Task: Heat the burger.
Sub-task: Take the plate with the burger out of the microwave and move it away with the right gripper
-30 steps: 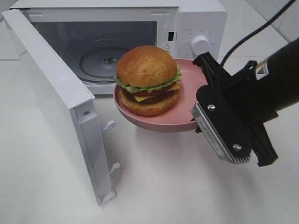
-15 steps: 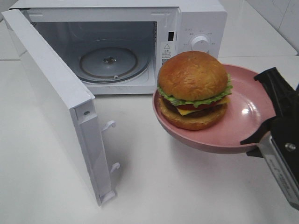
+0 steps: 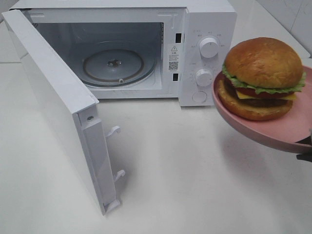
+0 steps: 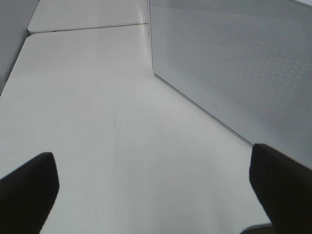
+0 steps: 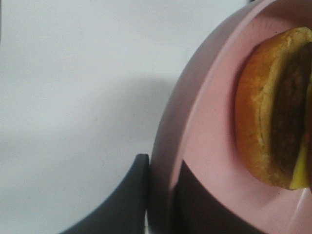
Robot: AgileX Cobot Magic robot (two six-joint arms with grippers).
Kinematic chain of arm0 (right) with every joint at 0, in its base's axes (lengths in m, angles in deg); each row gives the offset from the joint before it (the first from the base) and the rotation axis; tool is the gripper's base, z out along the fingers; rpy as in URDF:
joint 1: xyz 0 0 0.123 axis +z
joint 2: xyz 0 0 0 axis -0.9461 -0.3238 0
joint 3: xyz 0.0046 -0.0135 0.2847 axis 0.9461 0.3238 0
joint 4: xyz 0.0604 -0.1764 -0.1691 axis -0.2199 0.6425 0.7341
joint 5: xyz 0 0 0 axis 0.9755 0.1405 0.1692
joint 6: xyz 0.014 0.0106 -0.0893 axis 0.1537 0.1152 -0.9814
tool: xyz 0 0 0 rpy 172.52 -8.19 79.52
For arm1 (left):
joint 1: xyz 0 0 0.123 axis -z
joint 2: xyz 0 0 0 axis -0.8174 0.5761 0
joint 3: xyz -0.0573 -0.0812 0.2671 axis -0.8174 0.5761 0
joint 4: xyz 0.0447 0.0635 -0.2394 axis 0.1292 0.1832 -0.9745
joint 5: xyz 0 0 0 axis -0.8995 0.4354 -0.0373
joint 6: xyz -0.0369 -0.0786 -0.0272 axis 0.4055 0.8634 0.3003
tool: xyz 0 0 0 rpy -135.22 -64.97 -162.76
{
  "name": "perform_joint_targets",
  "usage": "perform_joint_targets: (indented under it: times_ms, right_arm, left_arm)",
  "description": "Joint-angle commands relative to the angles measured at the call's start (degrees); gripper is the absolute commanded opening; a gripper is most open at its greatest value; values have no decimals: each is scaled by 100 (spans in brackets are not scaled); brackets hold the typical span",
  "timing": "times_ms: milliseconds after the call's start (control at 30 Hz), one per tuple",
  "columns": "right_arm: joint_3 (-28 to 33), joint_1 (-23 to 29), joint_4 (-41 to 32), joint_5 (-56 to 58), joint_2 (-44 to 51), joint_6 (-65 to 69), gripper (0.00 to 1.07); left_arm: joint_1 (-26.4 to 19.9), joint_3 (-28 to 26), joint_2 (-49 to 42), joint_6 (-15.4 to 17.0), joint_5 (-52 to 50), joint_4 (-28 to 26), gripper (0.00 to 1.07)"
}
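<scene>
Burger, golden bun w/ lettuce, rides pink round plate pinched by right claw, right of white microwave; left claw wide, empty. Next, I judge: carry plate further right.

Burger: round, glossy golden-brown bun, green lettuce frill, red tomato, yellow cheese, dark patty. Intact, upright, slightly tilted. Sits on a raised pink plate, right of the microwave.
</scene>
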Motion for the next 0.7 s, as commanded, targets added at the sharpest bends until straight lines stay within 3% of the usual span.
perform_joint_targets:
  times_ms: [33,333,700]
  right_arm:
    - [6,-23,699,-109,74,1358,0]
    - [6,-23,1845,527,74,3415,0]
    - [6,-23,2091,1077,74,4652,0]
  left_arm:
    - [-23,11,-29,29,-11,-23,101]
    - [-23,11,-29,29,-11,-23,101]
    - [-23,11,-29,29,-11,-23,101]
